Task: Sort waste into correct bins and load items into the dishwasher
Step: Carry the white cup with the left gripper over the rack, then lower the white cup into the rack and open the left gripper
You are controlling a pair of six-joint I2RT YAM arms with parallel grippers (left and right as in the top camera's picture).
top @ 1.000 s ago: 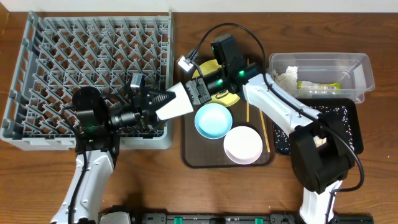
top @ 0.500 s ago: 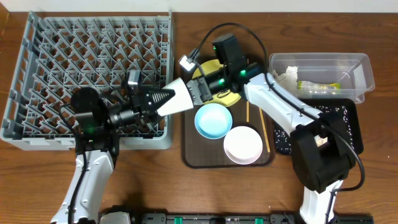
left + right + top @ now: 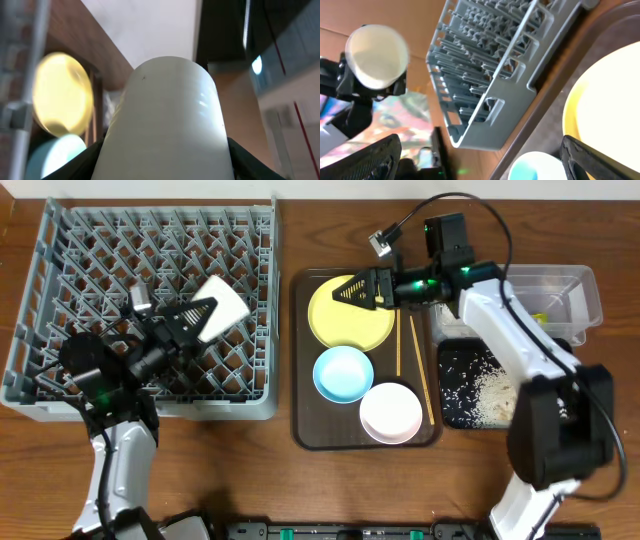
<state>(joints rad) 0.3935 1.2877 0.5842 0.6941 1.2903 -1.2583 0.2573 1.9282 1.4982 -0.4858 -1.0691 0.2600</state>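
Since the earlier frame the left arm has swung back left over the dish rack, carrying the small white cup. The right arm has pulled away to the right, so the two tools, which were together at the rack's right edge, are now well apart. Left tool is clamped on the cup, one finger on each side. The cup is tipped on its side with its mouth pointing right, over the rack's right-middle area. In the right wrist view the cup shows mouth-on and looks lifted clear of the rack. In the left wrist view the cup fills the lower middle of the frame, with the plate blurred behind it. Right tool hangs over the top edge of the yellow plate, jaws spread wide with nothing between them. The plate lies at the back of the brown tray. The light blue bowl is just in front of the plate, and the white bowl is touching or just beside the blue one at the tray's front right. Two chopsticks lie lengthwise along the tray's right side. The clear container sits at the bench's far right, partly hidden by the right arm. The black tray is in front of it, with rice scattered on it.
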